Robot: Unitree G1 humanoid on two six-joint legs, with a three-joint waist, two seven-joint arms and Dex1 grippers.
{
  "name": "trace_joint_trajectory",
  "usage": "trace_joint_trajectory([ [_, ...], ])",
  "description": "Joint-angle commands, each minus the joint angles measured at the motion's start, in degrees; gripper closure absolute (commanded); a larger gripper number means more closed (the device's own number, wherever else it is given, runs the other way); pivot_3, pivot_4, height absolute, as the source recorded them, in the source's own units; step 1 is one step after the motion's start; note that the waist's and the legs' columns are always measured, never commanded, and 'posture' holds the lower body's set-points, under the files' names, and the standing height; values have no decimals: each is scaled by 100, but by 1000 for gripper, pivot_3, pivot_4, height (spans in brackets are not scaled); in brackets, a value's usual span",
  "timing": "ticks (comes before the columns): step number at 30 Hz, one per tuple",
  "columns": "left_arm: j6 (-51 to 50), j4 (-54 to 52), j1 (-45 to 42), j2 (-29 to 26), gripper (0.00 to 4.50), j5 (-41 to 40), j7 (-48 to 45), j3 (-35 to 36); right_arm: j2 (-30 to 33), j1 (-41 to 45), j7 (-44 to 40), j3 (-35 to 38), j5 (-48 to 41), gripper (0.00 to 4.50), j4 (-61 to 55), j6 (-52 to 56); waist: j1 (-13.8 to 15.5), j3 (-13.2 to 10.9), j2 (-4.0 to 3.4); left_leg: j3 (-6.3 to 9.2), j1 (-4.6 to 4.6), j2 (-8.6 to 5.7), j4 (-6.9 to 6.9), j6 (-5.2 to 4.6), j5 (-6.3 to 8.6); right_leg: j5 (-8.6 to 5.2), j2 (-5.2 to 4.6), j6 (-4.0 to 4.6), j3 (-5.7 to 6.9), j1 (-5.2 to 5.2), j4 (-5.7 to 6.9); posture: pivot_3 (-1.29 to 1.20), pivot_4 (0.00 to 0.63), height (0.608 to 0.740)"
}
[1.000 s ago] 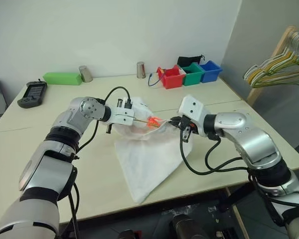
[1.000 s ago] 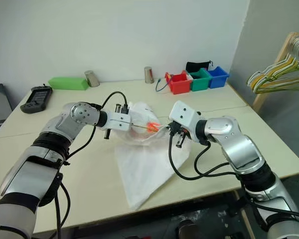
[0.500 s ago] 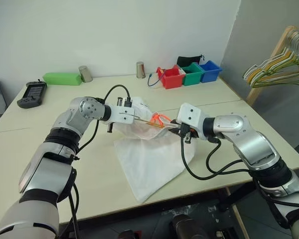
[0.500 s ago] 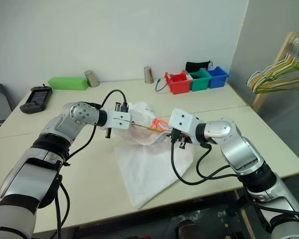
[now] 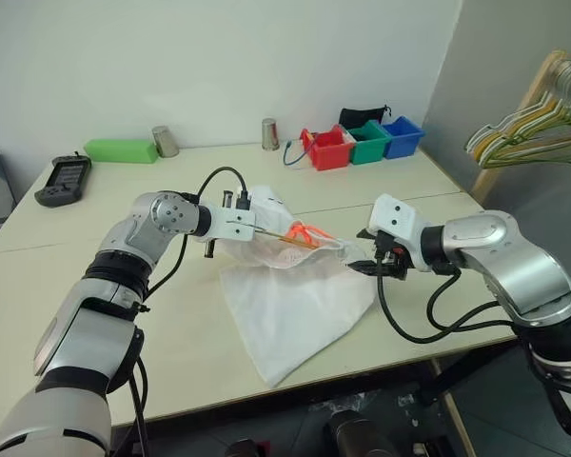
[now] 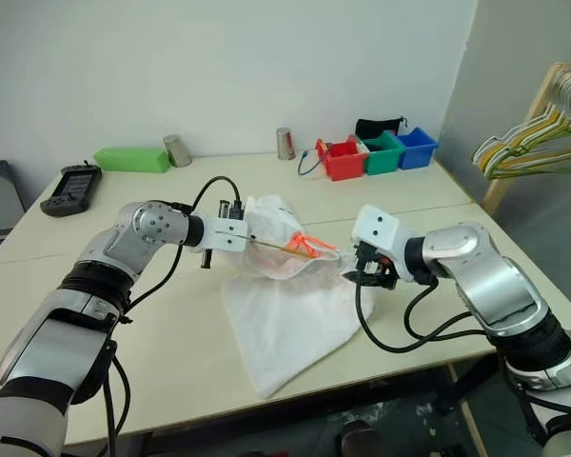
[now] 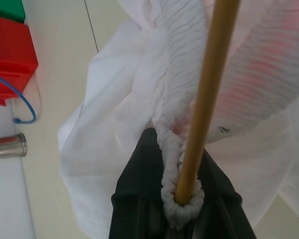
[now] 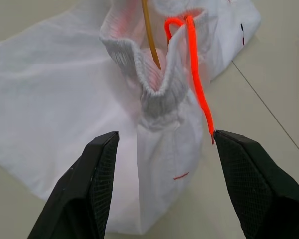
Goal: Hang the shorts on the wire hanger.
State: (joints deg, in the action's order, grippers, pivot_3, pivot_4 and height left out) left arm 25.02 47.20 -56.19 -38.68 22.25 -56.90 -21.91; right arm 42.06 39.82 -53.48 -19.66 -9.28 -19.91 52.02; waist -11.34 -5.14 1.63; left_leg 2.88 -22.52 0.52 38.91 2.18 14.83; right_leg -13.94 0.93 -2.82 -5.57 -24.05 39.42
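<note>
light: bright, even | shadows: soft, faint | glare: none | blur: left wrist close-up soft

The right hand (image 8: 162,179) stands open, and between its fingers the gathered waistband of the shorts (image 5: 300,305) and an orange cord (image 8: 197,84) lie just ahead, blocking a straight pass. Behind and beside this hand, the tabletop (image 5: 428,205) is bare. Beyond the left hand (image 7: 179,204), the red bin (image 5: 328,148) and metal cup (image 5: 268,133) stand well apart.
</note>
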Motion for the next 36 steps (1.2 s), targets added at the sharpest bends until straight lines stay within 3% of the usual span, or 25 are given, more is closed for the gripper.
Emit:
trace_joint_trajectory([
  [1, -30, -204, -74, -56, 4417, -158, 64, 208, -169, 204, 169, -141, 161, 1302, 138, -88, 1, 0, 0, 0, 0, 0, -1, 0, 0, 0, 0, 0, 0, -2, 2, -115, 0, 740],
  [7, -97, -220, -118, -78, 4417, -142, 67, 204, -887, 636, 637, -751, 807, 1302, 1371, -498, 17, 0, 0, -1, 0, -1, -1, 0, 0, 0, 0, 0, -1, -1, 2, -92, 0, 740],
  [20, -316, -499, -7, -164, 4417, -175, 40, 300, -1362, 1020, 642, -1253, 1747, 1302, 2992, -1789, 61, 1, 0, 3, -7, -5, -1, 0, 0, 1, -5, 0, 3, -3, -1, -52, 2, 740],
  [23, -374, -582, 50, -213, 4417, -187, 16, 327, -1448, 1091, 585, -1228, 1856, 1812, 3122, -1953, 61, 1, 0, 2, -2, -4, -1, 0, 0, 1, -4, 0, 2, -2, 7, -52, 2, 740],
  [32, -492, -718, 88, -231, 4417, -194, 15, 286, -1500, 1142, 563, -1172, 2255, 4073, 3234, -2314, 158, 1, 0, 3, -2, -5, 0, 0, 0, 1, -4, 1, 2, -2, 6, -53, 6, 740],
  [34, -478, -713, 74, -225, 4417, -183, 24, 275, -1520, 1110, 535, -1150, 2271, 4426, 3192, -2290, 173, 1, 0, 5, -2, -4, 0, 0, 0, 1, -3, 1, 4, -3, 8, -56, 7, 740],
  [36, -465, -699, 55, -216, 4417, -177, 31, 266, -1539, 1078, 510, -1121, 2275, 4476, 3168, -2280, 181, 1, 0, 5, -2, -4, 0, 0, 0, 1, -3, 1, 4, -2, 8, -56, 7, 740],
])
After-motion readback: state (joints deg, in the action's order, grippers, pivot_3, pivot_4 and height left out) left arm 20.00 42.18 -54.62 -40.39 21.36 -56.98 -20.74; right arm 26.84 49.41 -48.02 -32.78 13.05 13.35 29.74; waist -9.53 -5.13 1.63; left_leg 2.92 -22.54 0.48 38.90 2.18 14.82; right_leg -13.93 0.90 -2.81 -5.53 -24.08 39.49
